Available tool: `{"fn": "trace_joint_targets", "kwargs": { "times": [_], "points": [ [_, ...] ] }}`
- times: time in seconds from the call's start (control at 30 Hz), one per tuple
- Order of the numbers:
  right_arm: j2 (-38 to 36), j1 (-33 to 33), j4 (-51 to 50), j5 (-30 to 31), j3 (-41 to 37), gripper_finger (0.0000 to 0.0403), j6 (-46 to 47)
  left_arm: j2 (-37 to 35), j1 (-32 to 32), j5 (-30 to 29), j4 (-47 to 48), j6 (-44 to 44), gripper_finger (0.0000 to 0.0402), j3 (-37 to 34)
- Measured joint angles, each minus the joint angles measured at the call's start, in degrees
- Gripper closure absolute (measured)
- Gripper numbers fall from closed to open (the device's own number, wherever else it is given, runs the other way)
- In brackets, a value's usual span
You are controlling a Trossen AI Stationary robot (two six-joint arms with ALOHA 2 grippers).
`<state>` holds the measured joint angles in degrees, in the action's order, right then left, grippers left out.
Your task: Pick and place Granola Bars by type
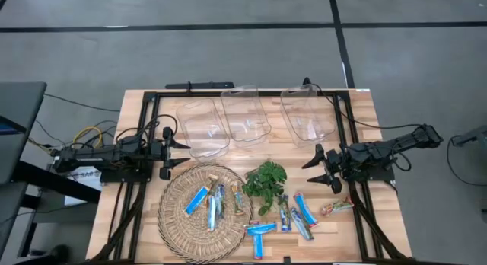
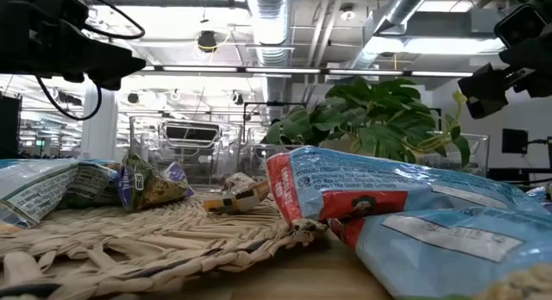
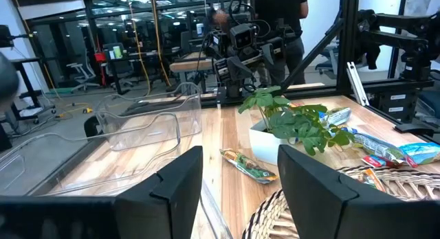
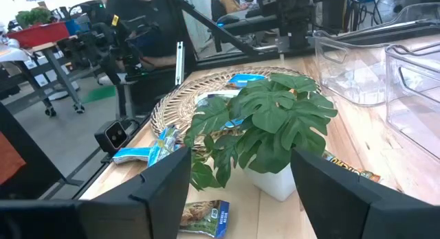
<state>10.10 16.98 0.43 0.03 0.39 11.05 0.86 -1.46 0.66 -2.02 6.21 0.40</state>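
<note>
Several blue-wrapped granola bars (image 1: 207, 204) lie flat on a round woven tray (image 1: 173, 219). Several more blue bars (image 1: 293, 218) lie flat on the table right of a small potted plant (image 1: 266, 185), and a tan, red-tipped bar (image 1: 337, 207) lies beyond them. My left gripper (image 1: 181, 155) hovers open just left of the tray's far edge. My right gripper (image 1: 313, 164) hovers open to the right of the plant. The left wrist view shows one bar (image 3: 247, 165) on the wood past my open left gripper (image 3: 240, 191). In the right wrist view a bar (image 4: 206, 218) lies below my open right gripper (image 4: 240, 191).
Three clear plastic bins (image 1: 202, 128) (image 1: 245, 116) (image 1: 308, 113) stand in a row along the table's far side. The plant (image 4: 265, 129) sits between the two grippers. A black frame (image 1: 152, 97) borders the table. A person (image 3: 278, 19) stands behind the table's right side.
</note>
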Motion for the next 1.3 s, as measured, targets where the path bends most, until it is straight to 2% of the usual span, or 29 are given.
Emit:
{"fn": "trace_joint_targets", "kwargs": {
  "times": [1.03, 1.23, 1.3],
  "points": [
    [0.01, 0.01, 0.00, -0.01, 0.00, 0.0159, 0.00, 0.00, -0.01, -0.01, 0.00, -0.10, 0.0219, 0.00],
    [0.01, 0.01, 0.00, 0.00, 0.01, 0.0159, 0.00, 0.00, 0.00, 0.85, -0.11, -10.89, 0.0219, 0.00],
    [-0.01, 0.01, 0.00, 0.00, 0.01, 0.0159, 0.00, 0.00, 0.02, 0.52, -0.08, -11.82, 0.0219, -0.02]
  ]
}}
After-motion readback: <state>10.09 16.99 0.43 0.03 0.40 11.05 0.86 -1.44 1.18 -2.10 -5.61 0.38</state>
